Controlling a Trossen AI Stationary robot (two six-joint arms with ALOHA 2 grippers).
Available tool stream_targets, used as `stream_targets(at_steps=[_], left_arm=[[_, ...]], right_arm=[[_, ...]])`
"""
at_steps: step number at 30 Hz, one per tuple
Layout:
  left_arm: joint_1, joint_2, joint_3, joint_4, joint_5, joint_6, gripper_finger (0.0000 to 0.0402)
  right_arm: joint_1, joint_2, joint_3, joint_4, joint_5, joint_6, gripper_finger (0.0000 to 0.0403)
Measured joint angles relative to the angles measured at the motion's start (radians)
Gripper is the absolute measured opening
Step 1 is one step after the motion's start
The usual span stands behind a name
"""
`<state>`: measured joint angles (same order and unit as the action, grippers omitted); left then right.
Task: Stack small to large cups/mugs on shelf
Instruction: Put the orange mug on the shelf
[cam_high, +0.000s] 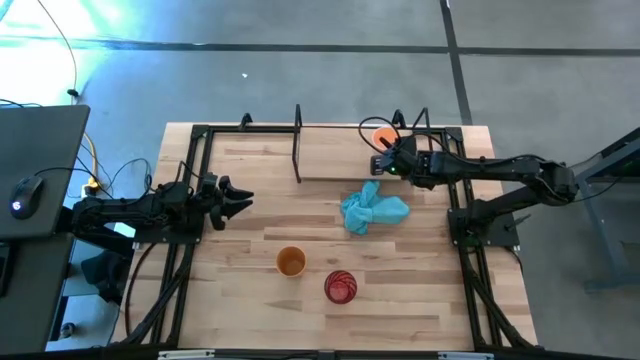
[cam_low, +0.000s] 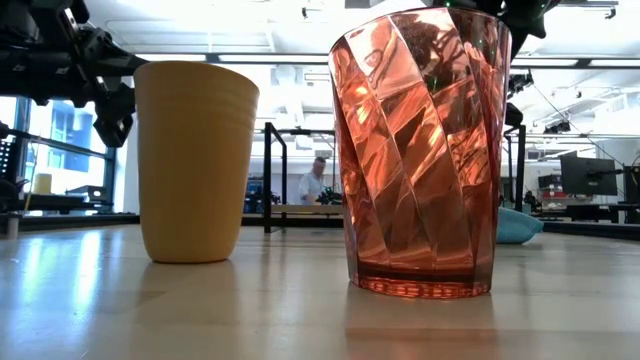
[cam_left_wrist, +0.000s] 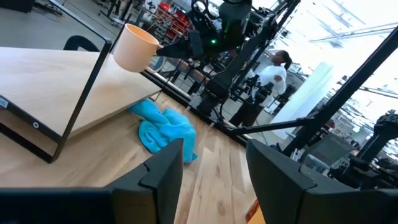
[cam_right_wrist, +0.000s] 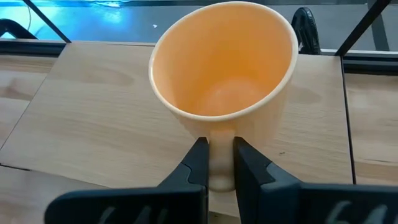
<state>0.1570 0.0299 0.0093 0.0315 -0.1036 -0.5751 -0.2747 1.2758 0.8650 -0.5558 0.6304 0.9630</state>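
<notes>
The pale orange mug (cam_high: 383, 137) (cam_right_wrist: 224, 68) (cam_left_wrist: 135, 46) is over the right end of the light-wood shelf (cam_high: 330, 150) (cam_right_wrist: 93, 112), in my right gripper (cam_high: 384, 152) (cam_right_wrist: 217, 148), which is shut on it. The amber-orange cup (cam_high: 290, 262) (cam_low: 195, 160) and the red translucent cup (cam_high: 340, 287) (cam_low: 420, 150) stand upright on their bases near the table's near edge. My left gripper (cam_high: 245, 197) (cam_left_wrist: 214, 168) is open over the table's left part, away from all cups. My right gripper pinches the mug's handle (cam_right_wrist: 221, 163) between its two fingers, coming down at a slant from the table's right side. The mug sits about upright, its mouth (cam_right_wrist: 225, 59) turned up, over the shelf board. Whether its base touches the board, I cannot tell.
A crumpled light blue cloth (cam_high: 373, 210) (cam_left_wrist: 165, 130) lies on the table just in front of the shelf. The shelf's black frame legs (cam_high: 297, 145) stand at its left end. Black rails (cam_high: 190, 180) run along the table's sides. A person (cam_left_wrist: 273, 71) is in the room beyond.
</notes>
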Motion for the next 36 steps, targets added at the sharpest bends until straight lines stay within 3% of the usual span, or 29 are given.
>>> stream_targets(at_steps=[15,36], left_arm=[[0.000,0.000,0.000,0.000,-0.002,-0.003,0.0166],[0.000,0.000,0.000,0.000,0.006,-0.007,0.0166]], right_arm=[[-0.007,0.110,0.001,0.121,-0.040,-0.003,0.0014],[-0.080,0.110,0.002,0.087,-0.074,-0.032,0.0014]])
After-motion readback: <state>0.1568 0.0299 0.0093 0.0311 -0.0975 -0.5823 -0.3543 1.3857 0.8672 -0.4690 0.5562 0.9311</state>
